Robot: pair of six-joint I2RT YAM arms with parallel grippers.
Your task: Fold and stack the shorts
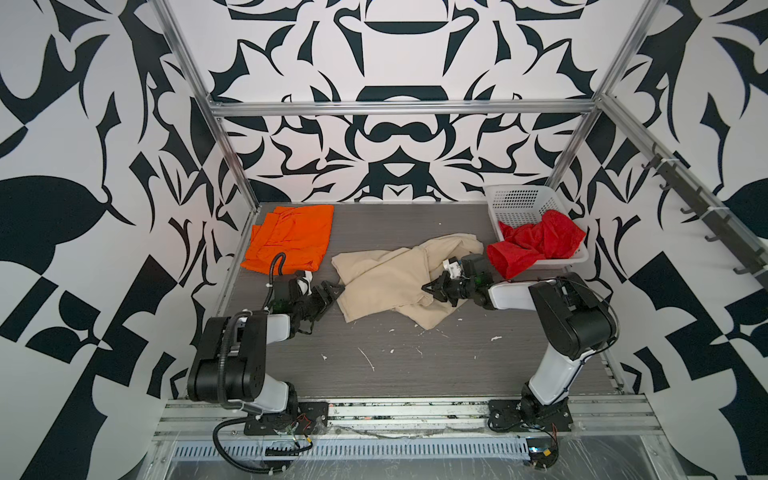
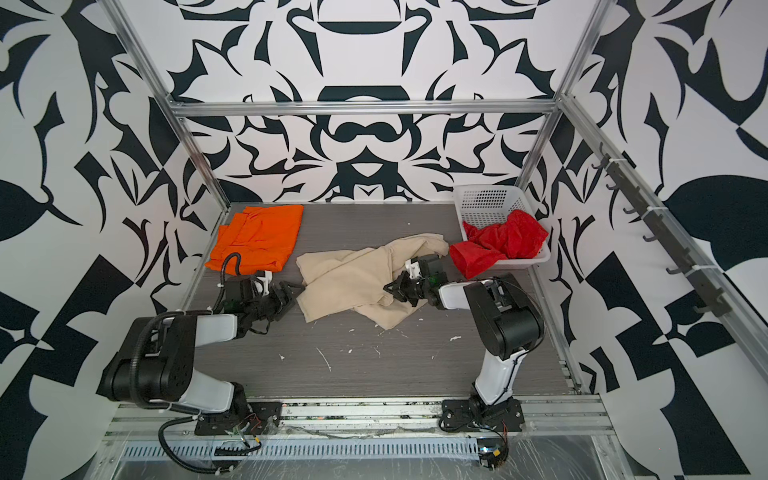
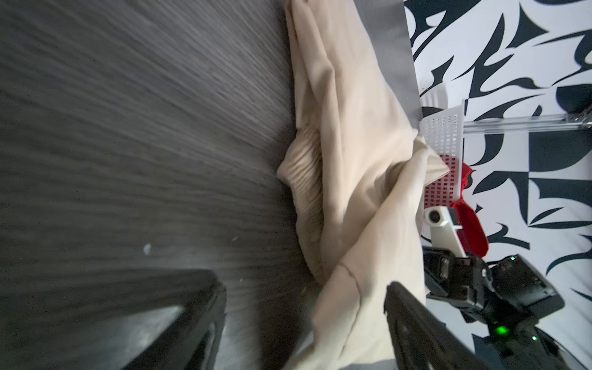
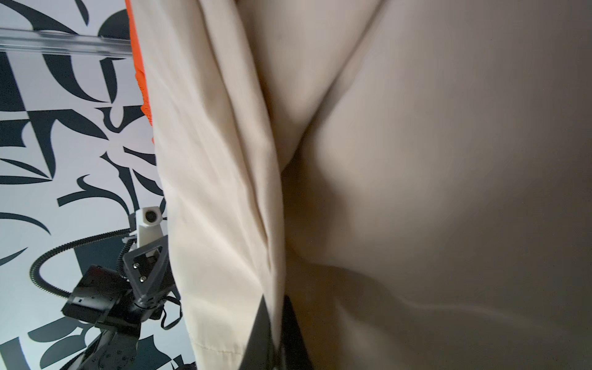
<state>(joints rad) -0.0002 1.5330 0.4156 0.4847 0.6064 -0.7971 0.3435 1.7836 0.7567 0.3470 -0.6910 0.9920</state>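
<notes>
A: Beige shorts [image 1: 386,282]?
B: Crumpled mid-surface [image 1: 415,365]. Right fingers [image 1: 432,287] clenched on a fold, probably to spread it. Left fingers [image 1: 332,289] released, at its edge.
A: Others?
B: Orange pair [image 1: 291,237] folded far-left, red pair [image 1: 536,243] draped over basket [image 1: 515,199].

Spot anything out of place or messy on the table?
Red shorts hang half out of the white basket, spilling over its rim. White flecks litter the near part of the table. Beige shorts lie crumpled mid-table.
</notes>
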